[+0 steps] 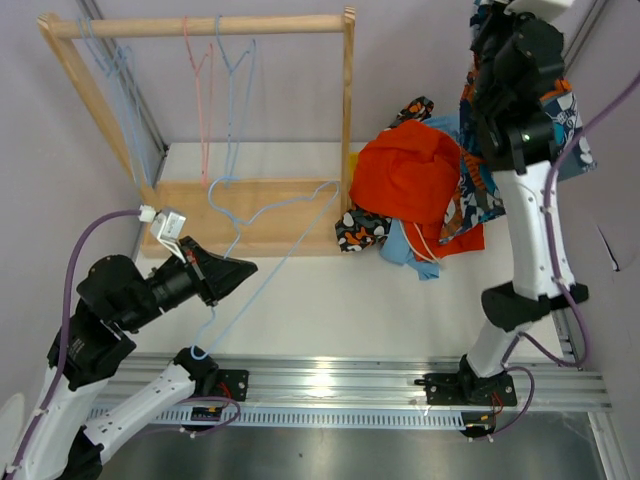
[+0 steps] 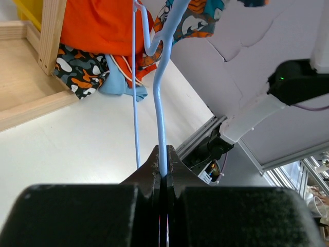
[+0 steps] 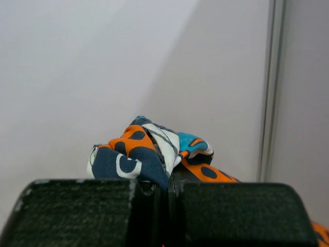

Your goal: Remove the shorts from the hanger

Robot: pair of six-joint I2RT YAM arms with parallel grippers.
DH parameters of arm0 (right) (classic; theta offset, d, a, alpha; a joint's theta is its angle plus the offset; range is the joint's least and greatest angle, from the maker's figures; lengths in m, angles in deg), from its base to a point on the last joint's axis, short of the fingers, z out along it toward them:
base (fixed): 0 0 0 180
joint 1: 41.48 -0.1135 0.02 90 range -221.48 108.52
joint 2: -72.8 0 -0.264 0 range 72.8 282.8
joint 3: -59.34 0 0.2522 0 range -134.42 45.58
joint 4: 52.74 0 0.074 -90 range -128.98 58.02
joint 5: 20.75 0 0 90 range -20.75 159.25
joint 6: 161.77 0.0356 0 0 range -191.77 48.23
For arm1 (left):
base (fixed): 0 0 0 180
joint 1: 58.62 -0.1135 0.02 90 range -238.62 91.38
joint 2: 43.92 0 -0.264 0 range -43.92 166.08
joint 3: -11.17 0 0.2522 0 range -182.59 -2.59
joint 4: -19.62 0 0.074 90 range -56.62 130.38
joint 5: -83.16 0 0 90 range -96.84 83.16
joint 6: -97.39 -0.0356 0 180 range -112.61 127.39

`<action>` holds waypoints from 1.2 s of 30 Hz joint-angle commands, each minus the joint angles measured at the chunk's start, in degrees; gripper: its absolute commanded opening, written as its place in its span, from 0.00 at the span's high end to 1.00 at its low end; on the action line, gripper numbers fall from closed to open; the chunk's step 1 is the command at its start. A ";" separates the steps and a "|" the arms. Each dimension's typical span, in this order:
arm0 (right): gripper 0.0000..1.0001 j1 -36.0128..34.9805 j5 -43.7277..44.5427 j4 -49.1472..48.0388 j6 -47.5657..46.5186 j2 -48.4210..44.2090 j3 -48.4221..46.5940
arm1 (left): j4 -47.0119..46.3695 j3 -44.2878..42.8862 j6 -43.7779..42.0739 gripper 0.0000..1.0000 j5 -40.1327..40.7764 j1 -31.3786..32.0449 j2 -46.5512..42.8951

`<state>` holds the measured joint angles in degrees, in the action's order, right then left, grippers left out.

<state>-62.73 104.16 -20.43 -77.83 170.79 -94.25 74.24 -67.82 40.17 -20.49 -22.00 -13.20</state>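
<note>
The printed shorts (image 3: pixel 146 152) are thin, soft cloth: light, limp, and likely to bunch wherever they are pinched, not to keep any shape. A fold taken at the hem or waistband gives a surer hold than a pinch of loose cloth in the middle, since smooth swim-type fabric could slide out of a shallow pinch. Nothing about them looks fragile, though a seam or drawstring could catch on wire.

The right gripper (image 3: pixel 167 186) has its jaws clenched on a crumpled fold of this pair. It holds them high at the far right, well above the desk (image 1: pixel 330 300), with the rest of the cloth draped around the arm. The pattern is navy and orange blotches with white outlines and patches of turquoise.

The left gripper (image 2: pixel 163 177) has its jaws clamped on the thin wire of a light blue hanger (image 2: pixel 160 113), held well above the desk in front of the wooden rack (image 1: pixel 200 25). From the left wrist view the hanger's far end overlaps printed cloth, and I cannot tell whether they touch.

The other pairs lie heaped on the desk beside the rack: plain orange shorts (image 1: pixel 410 170) on top, a camouflage pair (image 1: pixel 360 228) and a light blue pair (image 1: pixel 400 245) at the near edge.
</note>
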 commanded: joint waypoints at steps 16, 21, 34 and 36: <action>1.00 1.92 -5.92 -29.42 12.38 0.90 39.05 | -5.35 0.64 -5.18 1.00 7.23 0.29 7.06; 1.00 4.46 -5.47 -36.99 20.99 -2.20 61.14 | -3.86 -10.76 -6.23 1.00 11.18 0.29 14.09; 0.01 4.56 -5.12 -23.38 25.23 -22.12 71.35 | 1.50 -46.87 -10.71 1.00 21.55 0.29 41.77; 0.01 4.29 -5.47 -21.63 25.57 -29.94 74.78 | 3.51 -53.81 -12.12 1.00 22.44 0.21 48.18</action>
<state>-58.01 97.74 -43.67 -53.92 149.94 -21.86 76.16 -112.72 31.23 -1.67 -22.00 29.73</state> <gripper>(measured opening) 0.992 0.035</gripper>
